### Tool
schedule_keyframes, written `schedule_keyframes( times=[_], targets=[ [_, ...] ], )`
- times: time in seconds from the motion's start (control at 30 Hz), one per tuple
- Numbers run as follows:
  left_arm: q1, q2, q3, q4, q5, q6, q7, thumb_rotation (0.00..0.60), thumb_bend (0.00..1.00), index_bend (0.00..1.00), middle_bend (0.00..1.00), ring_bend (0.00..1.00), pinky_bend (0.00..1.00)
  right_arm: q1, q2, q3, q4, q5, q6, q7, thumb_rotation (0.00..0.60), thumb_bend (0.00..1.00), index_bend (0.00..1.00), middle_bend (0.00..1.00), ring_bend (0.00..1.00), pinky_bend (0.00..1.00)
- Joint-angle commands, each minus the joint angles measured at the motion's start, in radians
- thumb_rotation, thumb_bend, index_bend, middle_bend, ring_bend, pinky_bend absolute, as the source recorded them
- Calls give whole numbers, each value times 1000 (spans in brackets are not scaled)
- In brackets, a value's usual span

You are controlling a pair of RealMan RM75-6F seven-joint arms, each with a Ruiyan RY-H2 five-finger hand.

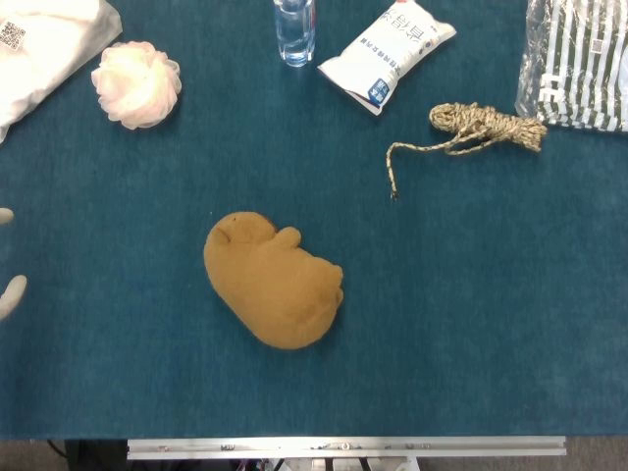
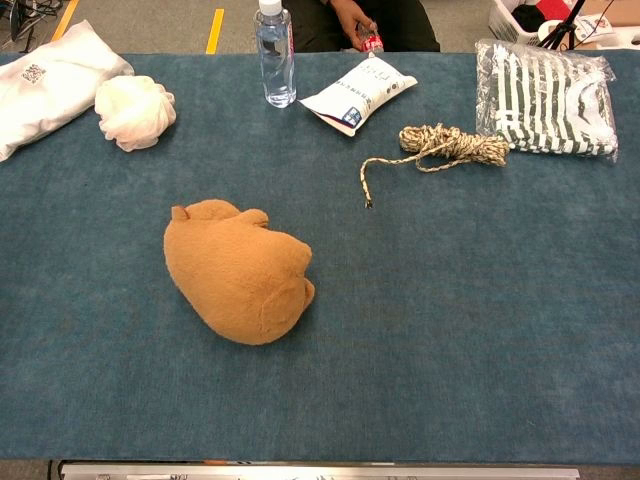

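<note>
Only a little of the left hand is seen: two pale fingertips at the left edge of the head view, set apart from one another, with nothing seen between them. Whether the hand is spread or curled cannot be told from so little, and it is not shown in the chest view. The right hand is not shown in either view.

To the right of the left hand is a brown plush toy, laid on its side near the middle of the blue table cloth, closer to the near edge than to the far one. Its narrower head end is turned toward the far left, and its rounded bulk toward the near right. Open cloth lies between toy and fingertips; the two are apart.

Along the far side are ranged a white bag with a QR code, a pink bath pouf, a clear water bottle, a white packet, a coil of twine with one loose end trailed toward the toy, and a striped garment in a plastic bag. All are well apart from the toy.

As a judgement: a soft, yielding body such as this is best taken across its narrower part, with the fingers opened wide before contact and closed deep into the plush, not on the surface pile alone. A low approach from the left is favoured, since nothing stands in that path.
</note>
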Motion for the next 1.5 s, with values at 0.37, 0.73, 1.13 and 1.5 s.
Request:
schedule_keyframes(
  times=[0.37, 0.73, 1.13, 1.5],
  targets=[
    [-59, 29, 1, 1, 8, -94, -81, 600, 220, 312, 280, 207, 197, 32, 29, 56, 6, -3, 22, 6, 600, 209, 212, 349, 158, 235],
    [-218, 43, -35, 21, 18, -289, -225, 600, 220, 375, 322, 250, 197, 68, 42, 77, -18, 37, -30, -22, 600, 209, 211, 349, 158, 235],
    [-395, -17, -40, 91, 20, -519, -227, 600, 220, 372, 312, 248, 197, 52, 60, 62, -27, 35, -18, -19, 600, 209, 212, 349, 158, 235],
    [-524, -120, -60, 126, -34, -664, -150, 600, 242, 383, 303, 215, 197, 28, 65, 45, 1, 48, -14, 11, 600, 209, 212, 349, 158, 235]
  ],
)
